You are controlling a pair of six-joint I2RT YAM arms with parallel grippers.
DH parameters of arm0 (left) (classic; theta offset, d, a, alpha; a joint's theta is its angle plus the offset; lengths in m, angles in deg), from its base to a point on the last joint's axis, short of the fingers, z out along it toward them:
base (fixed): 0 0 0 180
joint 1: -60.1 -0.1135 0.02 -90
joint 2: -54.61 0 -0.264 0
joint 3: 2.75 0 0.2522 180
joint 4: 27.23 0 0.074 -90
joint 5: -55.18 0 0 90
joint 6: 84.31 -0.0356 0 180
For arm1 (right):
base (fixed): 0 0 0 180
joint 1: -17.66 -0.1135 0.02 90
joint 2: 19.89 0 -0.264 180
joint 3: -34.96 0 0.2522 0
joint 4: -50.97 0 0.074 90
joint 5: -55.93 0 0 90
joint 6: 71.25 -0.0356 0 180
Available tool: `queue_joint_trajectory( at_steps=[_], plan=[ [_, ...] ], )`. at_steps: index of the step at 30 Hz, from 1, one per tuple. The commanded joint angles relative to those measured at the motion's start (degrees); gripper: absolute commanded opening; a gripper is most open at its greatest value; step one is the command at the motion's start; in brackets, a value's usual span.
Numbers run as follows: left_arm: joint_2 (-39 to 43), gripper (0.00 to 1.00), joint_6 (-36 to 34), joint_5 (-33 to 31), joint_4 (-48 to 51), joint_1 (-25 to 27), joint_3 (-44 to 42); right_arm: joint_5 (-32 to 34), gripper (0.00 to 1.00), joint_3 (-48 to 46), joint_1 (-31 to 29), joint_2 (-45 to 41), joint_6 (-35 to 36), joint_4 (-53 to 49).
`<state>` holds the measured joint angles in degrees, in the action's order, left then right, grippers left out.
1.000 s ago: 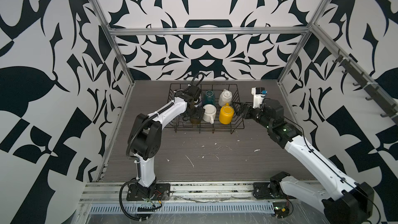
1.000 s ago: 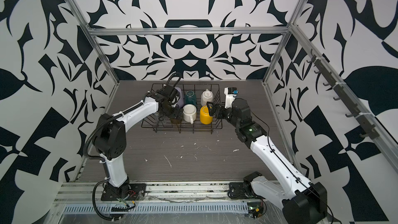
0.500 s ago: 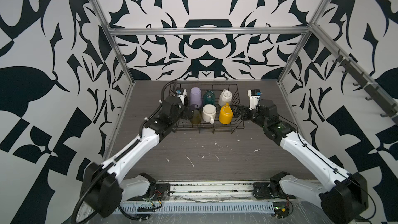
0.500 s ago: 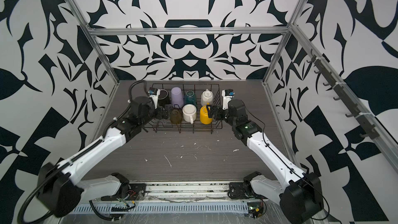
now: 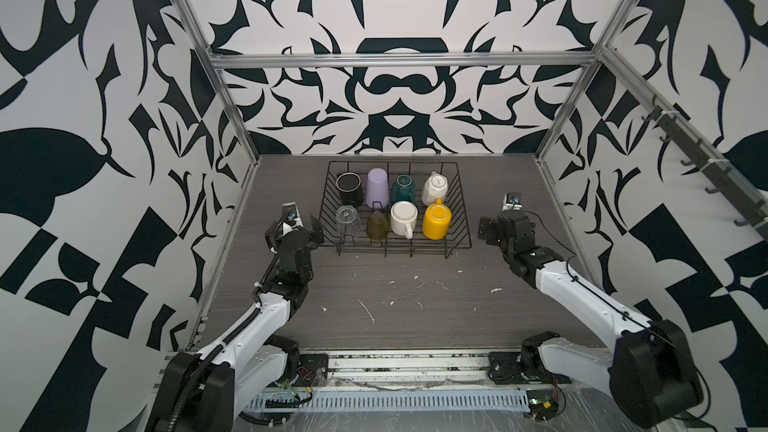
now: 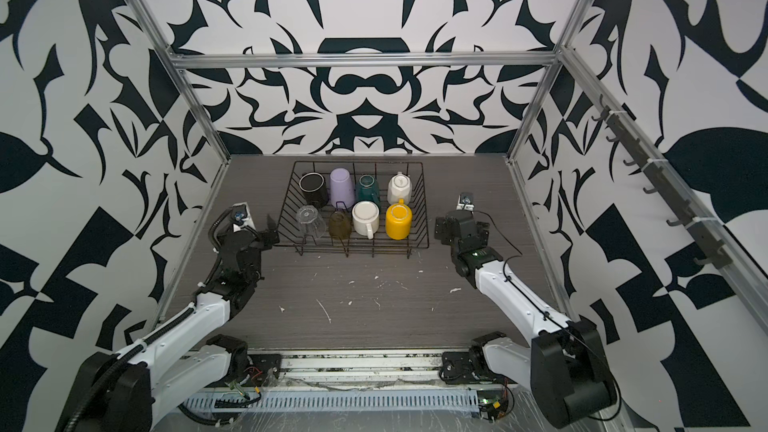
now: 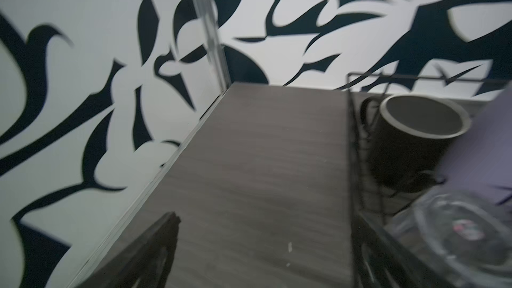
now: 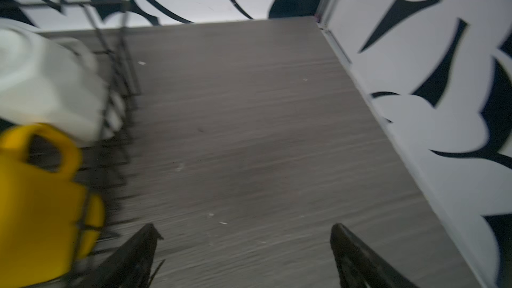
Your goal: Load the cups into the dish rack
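A second ago my left arm was reaching into the back left of the dish rack [image 5: 399,245]. Now my left gripper [image 5: 299,231] sits outside it, at the centre left of both top views, just beside the rack's left wall near its front corner. Its jaws are spread wide and hold nothing. In the left wrist view one finger [image 7: 155,250] shows at the lower left over the dark wood-grain tabletop [image 5: 395,305]. The rack's wire wall runs down the right side of that view. My right gripper [image 5: 500,227] was close against the rack's right wall beside the yellow mug [image 5: 436,222]. It has since drawn off toward the right of both top views and is clear of the wire, jaws equally wide apart and empty, both fingers [image 8: 138,250] over bare tabletop. With my left arm out of the way, the back row now shows complete. From left to right it holds the black mug [image 5: 349,188], the lilac tumbler [image 5: 377,188] that was partly hidden a second ago, the teal mug [image 5: 404,189], and a white mug [image 5: 434,189] that leans. The front row has not shifted: the clear glass [image 5: 348,222], the amber-olive glass [image 5: 377,225], a second white mug [image 5: 404,219] with its handle toward the front, and the yellow mug. All eight cups sit inside the rack, upper centre of both top views, and no cup stands on the tabletop.
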<state>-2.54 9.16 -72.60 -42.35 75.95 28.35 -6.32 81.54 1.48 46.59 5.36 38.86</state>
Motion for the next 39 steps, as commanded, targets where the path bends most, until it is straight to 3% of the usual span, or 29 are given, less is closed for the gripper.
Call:
queue_joint_trajectory(
  at_steps=[1,5,10,14,16,20,24,26,28,30,39],
  plan=[
    [-0.82,0.99,1.45,-3.06,-7.75,-2.95,-1.93,12.44,0.99,-5.47,0.01,1.25,5.35,14.17],
    [-6.39,0.99,1.55,-1.69,-12.38,-6.15,-3.10,13.50,0.99,-10.86,0.61,6.43,8.46,29.58],
    [-19.07,0.99,-1.43,-1.58,-25.81,-7.42,-3.13,12.13,1.00,-8.15,0.84,14.88,11.08,35.18],
    [-27.36,0.99,-0.12,2.68,-33.89,-9.47,-2.26,10.50,1.00,-10.55,1.46,19.98,14.31,47.97],
    [-32.56,0.99,-2.94,3.15,-41.39,-9.39,-1.99,10.48,1.00,-11.18,1.51,22.04,16.18,52.27],
    [-29.05,0.99,0.08,6.88,-27.66,-10.80,1.33,7.15,1.00,-11.99,2.56,20.81,14.43,51.29],
    [-32.01,0.99,0.30,15.71,-29.62,-13.53,1.29,-0.33,1.00,-10.85,5.17,20.72,13.84,48.06],
    [-34.68,0.99,-1.23,15.29,-36.26,-13.57,0.11,-4.79,1.00,-12.53,6.95,21.11,12.64,50.05],
    [-32.44,0.99,0.06,15.95,-30.34,-13.57,1.12,-5.13,1.00,-15.29,6.24,25.01,15.82,60.92],
    [-32.79,0.99,0.14,16.16,-29.34,-13.65,1.86,-5.71,1.00,-14.71,5.89,22.78,14.58,55.54],
    [-33.36,0.99,0.14,15.13,-30.49,-13.74,1.90,-1.16,1.00,-14.30,5.89,23.66,13.88,56.33]
  ],
)
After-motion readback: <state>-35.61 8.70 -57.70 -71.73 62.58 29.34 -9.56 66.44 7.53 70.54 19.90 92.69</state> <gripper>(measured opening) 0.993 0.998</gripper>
